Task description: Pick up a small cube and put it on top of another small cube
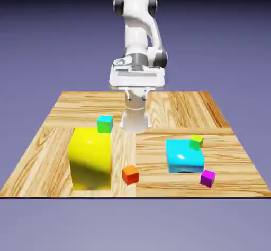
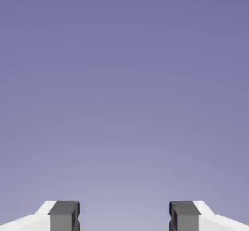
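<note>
The small cube (image 1: 207,178), tiny and purple-magenta, lies on the wooden table near its front edge, at the exterior view's right, just in front of the cyan block (image 1: 184,156). My gripper (image 1: 136,95) hangs high above the table's far middle, well away from that cube. In the hand view the gripper (image 2: 124,218) is open: its two grey fingertips (image 2: 63,215) stand wide apart with nothing between them. Only the plain backdrop shows ahead of them.
A big yellow block (image 1: 90,158) stands front left, with a small teal-and-green cube (image 1: 105,123) on top of it. A small orange cube (image 1: 130,175) lies near the front middle. A small green cube (image 1: 196,141) sits at the cyan block's far right corner.
</note>
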Motion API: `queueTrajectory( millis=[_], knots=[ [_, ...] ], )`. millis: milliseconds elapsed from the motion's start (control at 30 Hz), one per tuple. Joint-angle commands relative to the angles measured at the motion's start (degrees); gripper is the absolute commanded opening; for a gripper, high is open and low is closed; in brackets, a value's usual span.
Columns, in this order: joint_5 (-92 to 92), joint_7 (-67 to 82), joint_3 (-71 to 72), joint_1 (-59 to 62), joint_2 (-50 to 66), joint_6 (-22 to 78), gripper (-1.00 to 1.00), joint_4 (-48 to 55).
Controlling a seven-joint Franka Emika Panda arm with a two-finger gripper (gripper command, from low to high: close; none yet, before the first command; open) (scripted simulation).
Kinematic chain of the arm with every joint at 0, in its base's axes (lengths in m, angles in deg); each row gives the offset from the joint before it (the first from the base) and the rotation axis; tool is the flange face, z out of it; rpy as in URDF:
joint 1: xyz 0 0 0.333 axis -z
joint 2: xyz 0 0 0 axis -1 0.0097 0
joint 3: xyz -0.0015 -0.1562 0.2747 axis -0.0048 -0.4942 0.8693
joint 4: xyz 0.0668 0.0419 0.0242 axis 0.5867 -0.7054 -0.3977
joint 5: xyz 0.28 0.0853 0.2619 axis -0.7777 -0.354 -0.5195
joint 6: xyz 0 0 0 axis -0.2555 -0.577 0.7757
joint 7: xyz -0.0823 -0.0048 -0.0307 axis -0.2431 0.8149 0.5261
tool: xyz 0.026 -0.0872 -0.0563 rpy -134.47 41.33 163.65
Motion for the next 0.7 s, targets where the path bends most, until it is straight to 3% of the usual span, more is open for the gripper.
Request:
queueTrajectory(
  millis=[0,667],
  knots=[
    [-1.6,-2.5,1.8,1.7,-1.3,2.0,0.00,1.3],
    [-33.1,-52.3,38.2,36.2,-27.5,41.6,0.00,27.3]
  ],
)
